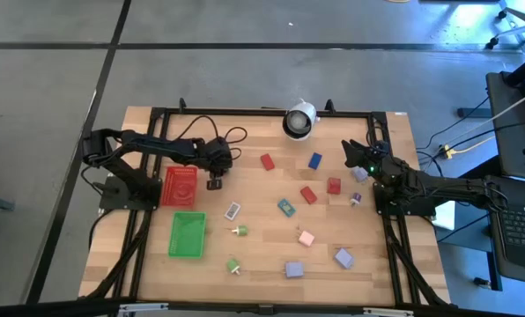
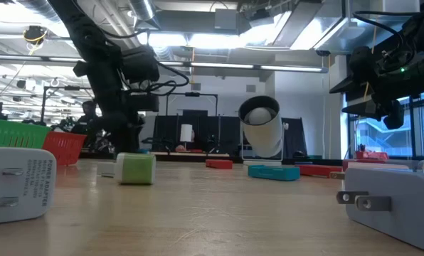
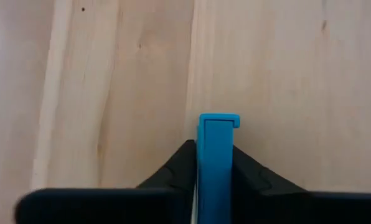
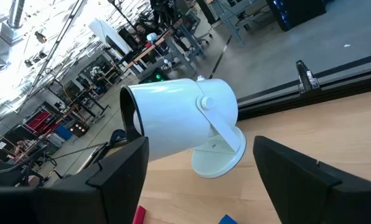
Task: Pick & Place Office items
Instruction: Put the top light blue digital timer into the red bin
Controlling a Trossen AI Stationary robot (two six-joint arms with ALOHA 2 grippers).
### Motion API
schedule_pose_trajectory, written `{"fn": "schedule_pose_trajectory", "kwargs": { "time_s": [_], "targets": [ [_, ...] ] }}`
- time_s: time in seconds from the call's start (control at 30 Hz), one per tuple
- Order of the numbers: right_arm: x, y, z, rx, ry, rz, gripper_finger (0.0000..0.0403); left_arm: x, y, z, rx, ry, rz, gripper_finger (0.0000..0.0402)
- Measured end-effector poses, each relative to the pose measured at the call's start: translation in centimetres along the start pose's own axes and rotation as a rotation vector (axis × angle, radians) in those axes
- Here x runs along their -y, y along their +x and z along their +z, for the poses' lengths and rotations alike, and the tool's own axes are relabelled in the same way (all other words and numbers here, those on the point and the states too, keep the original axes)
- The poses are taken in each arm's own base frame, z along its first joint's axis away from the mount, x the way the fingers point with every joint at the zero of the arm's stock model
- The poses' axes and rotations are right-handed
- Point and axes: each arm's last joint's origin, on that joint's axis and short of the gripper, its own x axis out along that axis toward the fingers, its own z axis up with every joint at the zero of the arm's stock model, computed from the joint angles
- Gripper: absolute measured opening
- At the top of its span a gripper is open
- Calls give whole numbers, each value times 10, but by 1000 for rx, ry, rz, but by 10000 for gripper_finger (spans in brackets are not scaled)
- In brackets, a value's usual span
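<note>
Two fingers [image 3: 173, 171] pinching blue piece [image 3: 218, 162]

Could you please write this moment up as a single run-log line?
left gripper: shut on blue piece, beside red tray | right gripper: open, empty, facing white camera | green tray: empty

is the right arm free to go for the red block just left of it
Probably yes. The right gripper is open and holds nothing, and the red block lies apart from its neighbours on bare table, with nothing over it. The left gripper is far off, shut on a blue piece.
</note>
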Motion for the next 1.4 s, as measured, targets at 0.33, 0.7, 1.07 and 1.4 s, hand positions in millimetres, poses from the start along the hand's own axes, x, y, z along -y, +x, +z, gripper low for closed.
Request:
{"fn": "schedule_pose_trajectory", "kwargs": {
  "time_s": [0.33,0.7,1.07,1.4],
  "targets": [
    [0,0,0,0,0,0,292,0,-6,25,278,-298,-185,53],
    [0,0,0,0,0,0,292,-16,-67,88,1195,-337,-126,52],
    [0,0,0,0,0,0,292,-18,-104,95,1597,-291,-34,53],
    [0,0,0,-7,-140,9,292,-4,-77,95,1321,-479,-25,53]
  ]
}}
